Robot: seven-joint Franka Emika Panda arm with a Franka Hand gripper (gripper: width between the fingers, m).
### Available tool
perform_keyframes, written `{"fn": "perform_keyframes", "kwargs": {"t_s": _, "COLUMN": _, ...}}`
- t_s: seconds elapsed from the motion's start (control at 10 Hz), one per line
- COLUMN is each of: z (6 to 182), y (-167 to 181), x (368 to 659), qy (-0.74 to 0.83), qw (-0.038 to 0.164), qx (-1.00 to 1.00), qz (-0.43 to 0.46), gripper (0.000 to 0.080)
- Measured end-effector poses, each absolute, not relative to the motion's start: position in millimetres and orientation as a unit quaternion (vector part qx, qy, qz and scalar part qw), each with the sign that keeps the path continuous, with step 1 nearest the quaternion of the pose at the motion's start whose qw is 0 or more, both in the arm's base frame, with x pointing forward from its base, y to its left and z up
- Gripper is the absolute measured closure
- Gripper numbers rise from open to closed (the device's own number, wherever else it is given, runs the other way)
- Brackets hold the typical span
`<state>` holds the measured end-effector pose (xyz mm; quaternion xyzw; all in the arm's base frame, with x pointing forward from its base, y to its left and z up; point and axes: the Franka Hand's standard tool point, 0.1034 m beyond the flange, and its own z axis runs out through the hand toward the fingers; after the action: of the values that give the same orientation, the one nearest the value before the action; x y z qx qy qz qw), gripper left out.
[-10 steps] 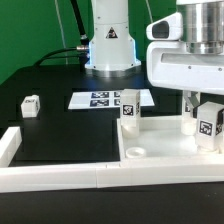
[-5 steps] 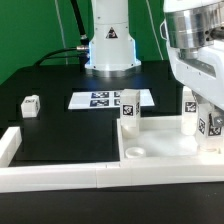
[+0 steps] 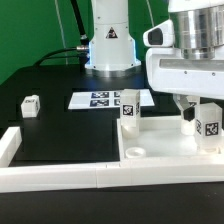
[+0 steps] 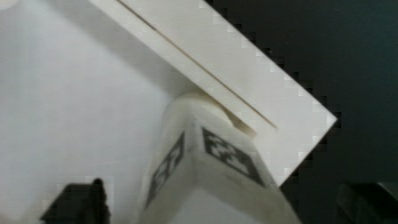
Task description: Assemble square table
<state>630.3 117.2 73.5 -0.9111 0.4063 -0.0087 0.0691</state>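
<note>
The white square tabletop (image 3: 165, 150) lies inside the border wall at the exterior view's lower right. One tagged leg (image 3: 129, 110) stands upright at its far left corner. A second leg (image 3: 188, 122) stands near the far right. My gripper (image 3: 204, 108) hangs over a third tagged leg (image 3: 209, 125) and straddles it. In the wrist view that leg (image 4: 214, 160) stands by the tabletop's corner (image 4: 267, 100), between my dark fingers (image 4: 80, 203). A gap shows beside the leg, so the gripper is open. A loose leg (image 3: 30, 104) lies at the far left.
The marker board (image 3: 100, 99) lies flat behind the tabletop, in front of the robot base (image 3: 108, 45). Long white border bars (image 3: 60, 172) run along the front, with a short arm (image 3: 8, 142) at the exterior view's left.
My gripper has turned about its vertical axis and back over the same leg. It now faces as it did a second ago. The legs and tabletop have stayed in place.
</note>
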Motion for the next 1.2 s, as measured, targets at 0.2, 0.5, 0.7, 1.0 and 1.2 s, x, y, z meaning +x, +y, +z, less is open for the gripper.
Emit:
{"fn": "perform_keyframes", "kwargs": {"t_s": 0.2, "z": 73.8, "y": 116.9, "x": 630.5, "qy": 0.319, "qw": 0.064, "qx": -0.945, "qz": -0.016, "gripper": 0.0151}}
{"fn": "perform_keyframes", "kwargs": {"t_s": 0.5, "z": 79.8, "y": 122.2, "x": 632.6, "qy": 0.102, "qw": 0.032, "qx": -0.994, "qz": -0.038, "gripper": 0.0151}}
{"fn": "perform_keyframes", "kwargs": {"t_s": 0.7, "z": 78.1, "y": 121.8, "x": 632.0, "qy": 0.118, "qw": 0.032, "qx": -0.992, "qz": -0.036, "gripper": 0.0179}}
{"fn": "perform_keyframes", "kwargs": {"t_s": 1.0, "z": 76.8, "y": 119.8, "x": 631.3, "qy": 0.193, "qw": 0.034, "qx": -0.980, "qz": -0.031, "gripper": 0.0505}}
{"fn": "perform_keyframes", "kwargs": {"t_s": 1.2, "z": 76.2, "y": 118.1, "x": 631.4, "qy": 0.282, "qw": 0.038, "qx": -0.958, "qz": -0.028, "gripper": 0.0505}}
